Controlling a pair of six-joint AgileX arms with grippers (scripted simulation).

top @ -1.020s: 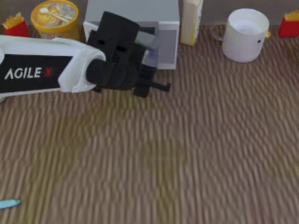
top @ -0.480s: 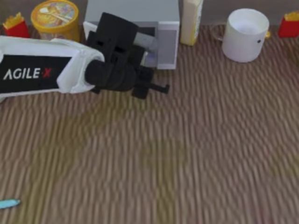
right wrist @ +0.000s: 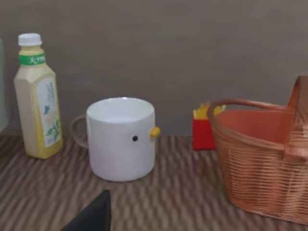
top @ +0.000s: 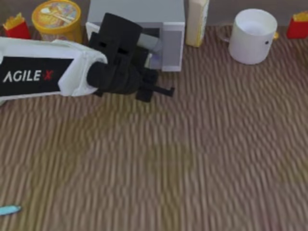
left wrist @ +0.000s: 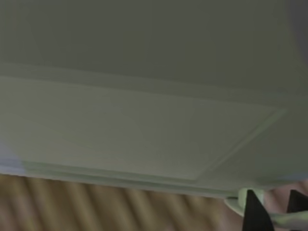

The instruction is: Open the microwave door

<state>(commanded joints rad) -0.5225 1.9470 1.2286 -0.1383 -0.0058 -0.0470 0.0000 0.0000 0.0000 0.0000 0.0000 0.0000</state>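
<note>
The silver-grey microwave [top: 137, 12] stands at the back of the table, left of centre, with its narrow control strip [top: 173, 48] facing forward. My left arm reaches across its front and hides most of the microwave door [top: 153, 42], of which only a slanted grey edge shows. My left gripper [top: 163, 90] hangs just in front of the microwave. The left wrist view is filled by the door panel [left wrist: 144, 130] and its window. There my left gripper [left wrist: 275, 211] has its two dark tips close together on a pale handle piece at the door's edge. A dark part of my right gripper [right wrist: 96, 214] shows only in the right wrist view.
A pale yellow bottle [top: 197, 21] stands right of the microwave, with a white cup [top: 251, 34] farther right. A yellow tub [top: 57, 18] and red fries boxes [top: 17, 26] [top: 297, 24] line the back. A woven basket [right wrist: 264, 159] sits to the right of the cup.
My left gripper has shifted a few pixels to the left and toward the table's front over the first half second. Since then nothing has visibly moved.
</note>
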